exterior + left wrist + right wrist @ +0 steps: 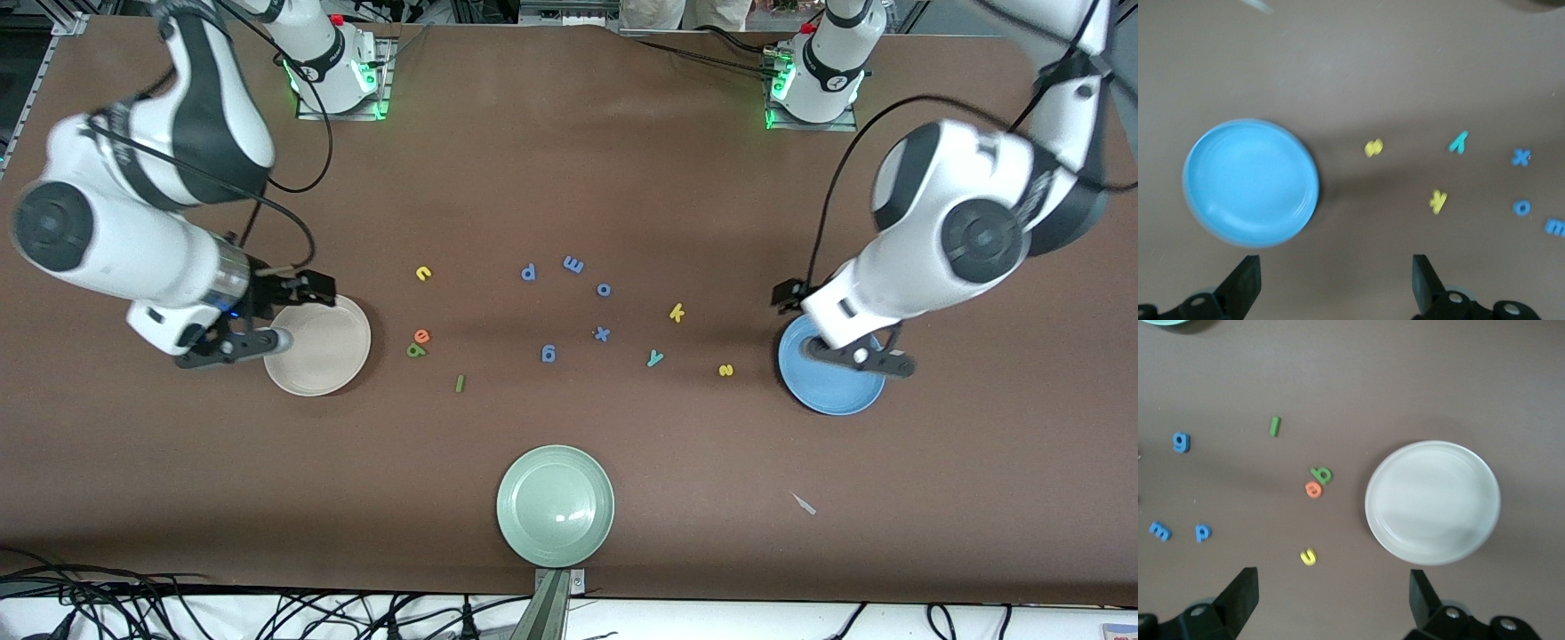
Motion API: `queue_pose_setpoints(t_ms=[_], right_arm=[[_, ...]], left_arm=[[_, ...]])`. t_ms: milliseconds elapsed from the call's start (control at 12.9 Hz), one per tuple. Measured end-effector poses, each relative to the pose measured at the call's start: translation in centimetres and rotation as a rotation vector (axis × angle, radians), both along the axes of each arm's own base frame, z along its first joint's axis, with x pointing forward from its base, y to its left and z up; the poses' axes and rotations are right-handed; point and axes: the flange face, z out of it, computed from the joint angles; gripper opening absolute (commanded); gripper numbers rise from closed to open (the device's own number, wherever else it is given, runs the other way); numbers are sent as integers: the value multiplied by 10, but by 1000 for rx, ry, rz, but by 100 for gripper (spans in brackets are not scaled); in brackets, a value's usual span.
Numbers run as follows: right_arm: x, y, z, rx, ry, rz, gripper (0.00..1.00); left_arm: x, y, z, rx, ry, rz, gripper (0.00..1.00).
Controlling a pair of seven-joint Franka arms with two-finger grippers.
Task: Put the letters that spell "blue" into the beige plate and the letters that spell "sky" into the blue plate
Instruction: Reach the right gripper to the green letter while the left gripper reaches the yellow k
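The beige plate (318, 345) (1432, 501) lies toward the right arm's end of the table, and my right gripper (258, 342) (1331, 603) hangs open and empty above its rim. Beside it lie yellow u (424, 273) (1309, 557), orange e (421, 336) (1313, 489) touching green b (415, 350) (1323, 475), and green l (460, 383) (1275, 426). At the left arm's end is the blue plate (831, 378) (1251, 181), with my left gripper (858, 356) (1335, 287) open and empty over it. Near it are yellow s (725, 370) (1373, 147), teal y (655, 358) (1459, 141) and yellow k (677, 312) (1438, 200).
Blue letters p (528, 272), m (573, 264), o (604, 289), x (602, 333) and g (548, 354) are scattered mid-table. A pale green plate (555, 505) sits nearest the front camera. A small pale scrap (804, 504) lies on the brown table.
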Motion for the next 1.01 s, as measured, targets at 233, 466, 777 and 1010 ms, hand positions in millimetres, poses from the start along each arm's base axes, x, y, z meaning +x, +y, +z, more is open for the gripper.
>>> queue_pose_setpoints(t_ms=[233,466,777,1010], right_arm=[[5,53,-53,-8,-29,-1,100],[13,71,-119,1,-109,-20,100],[11,65,-195,13,-209,-55,100],[-3,59,-220,8,-218,-68,100]], left_arm=[[-2,-46,-42,-2,18,-69,100],[-20,-78,-70,-13,70,-259,100],[-45,-72,-112,-41,90,-454,100],[-74,-85,-146,-59,46,-497,100]])
